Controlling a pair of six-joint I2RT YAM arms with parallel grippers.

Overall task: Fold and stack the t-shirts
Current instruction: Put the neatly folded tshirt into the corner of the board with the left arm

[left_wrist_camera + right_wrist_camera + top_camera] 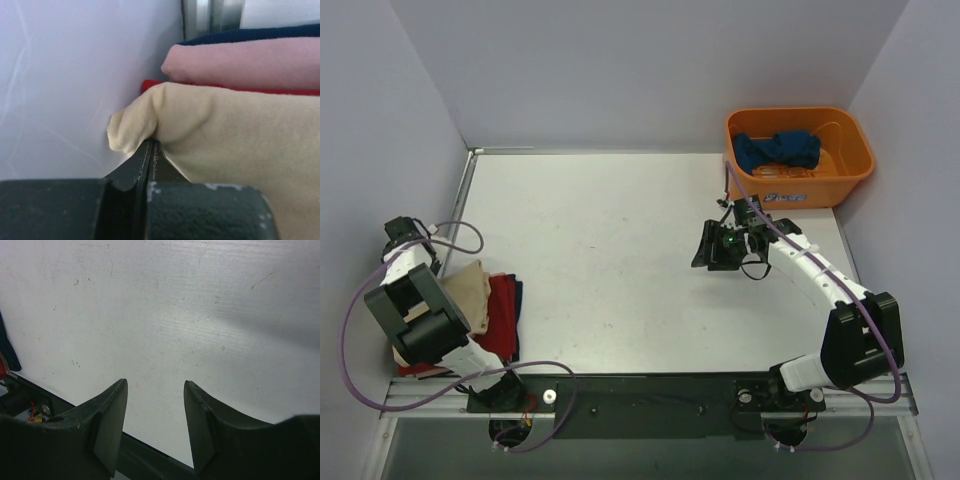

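A folded tan t-shirt (468,290) lies on top of a stack at the table's left edge, over a red t-shirt (502,318) and a dark blue layer (519,300). In the left wrist view the tan t-shirt (240,150) lies against a red layer (150,85), a pink layer (240,62) and a dark blue layer (250,35). My left gripper (150,145) is shut, pinching the tan shirt's corner beside the wall. My right gripper (715,248) is open and empty above bare table, also in its wrist view (155,385). Another dark blue t-shirt (777,150) lies crumpled in the bin.
The orange plastic bin (850,170) stands at the back right corner. Purple-grey walls close in the left, back and right sides. A metal rail (650,385) runs along the near edge. The left arm (420,310) covers part of the stack.
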